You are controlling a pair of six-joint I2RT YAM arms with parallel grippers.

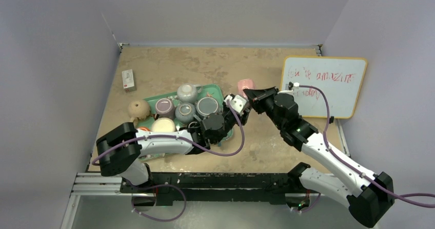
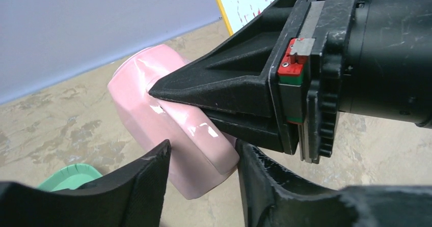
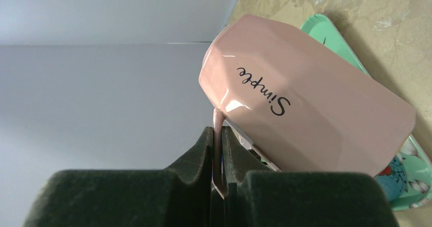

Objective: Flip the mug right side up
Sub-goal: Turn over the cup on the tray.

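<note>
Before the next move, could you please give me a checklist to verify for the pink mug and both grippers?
1. Right gripper shut on the thin handle of the glossy pink faceted mug: ok.
2. Left gripper fingers either side of the mug's body: ok.
3. Left fingers firmly clamping it: cannot tell.
4. Mug right side up: not ok, it is tilted.
5. Mug off the mint-green plastic tray: ok, beside its edge.
6. Mug lifted off the table: ok.
</note>
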